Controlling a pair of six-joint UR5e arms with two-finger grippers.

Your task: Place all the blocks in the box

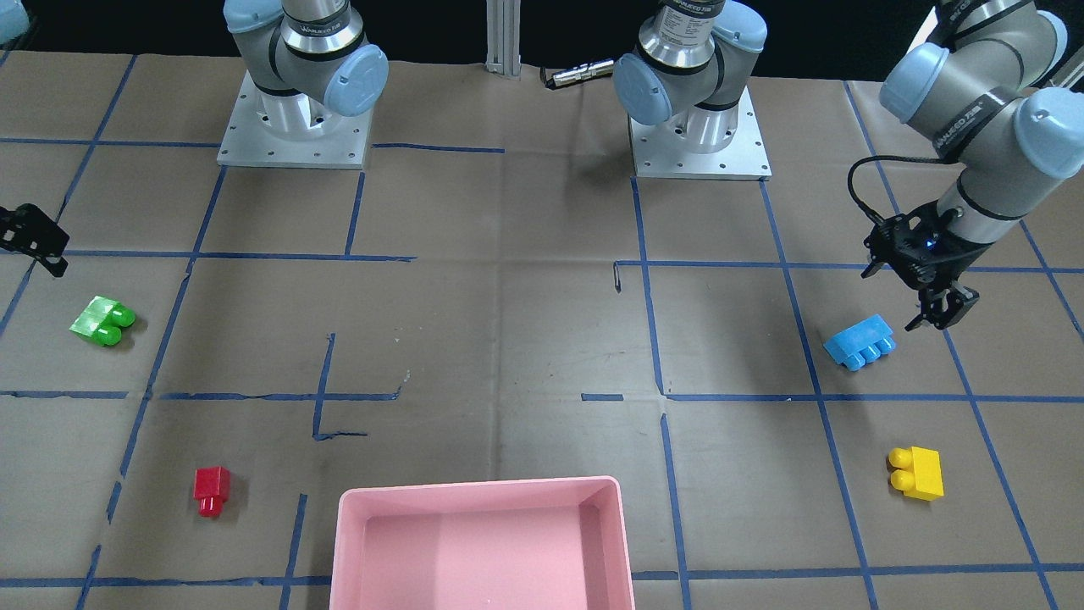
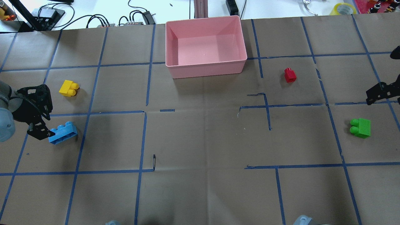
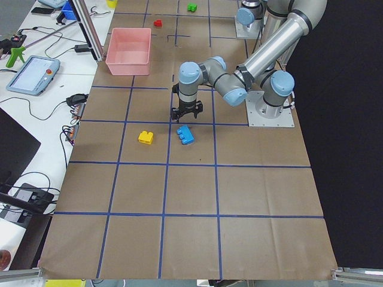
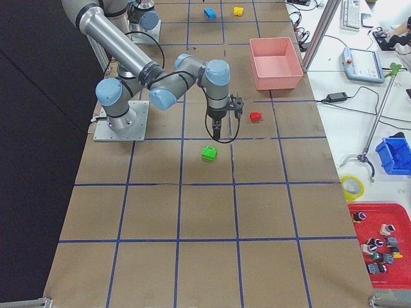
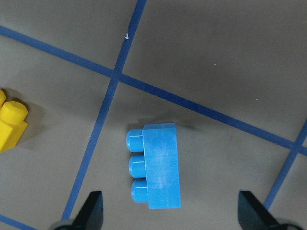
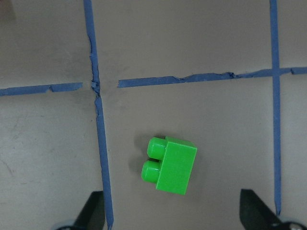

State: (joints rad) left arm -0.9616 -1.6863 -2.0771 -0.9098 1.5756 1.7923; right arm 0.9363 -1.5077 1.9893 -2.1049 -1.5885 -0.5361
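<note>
One box, four blocks outside: green, red, blue, yellow; both jaws wide.

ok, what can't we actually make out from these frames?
- Right hand: cut off by the right edge in the overhead view and by the left edge in the front view.
- Shallow pink plastic box: its near wall is cut off by the front view's bottom edge.
- Blue three-stud plastic brick: the left hand overlaps its end in the overhead view, so contact is unclear there.
- Small red plastic brick: too small to make out the studs in the left side view.
</note>
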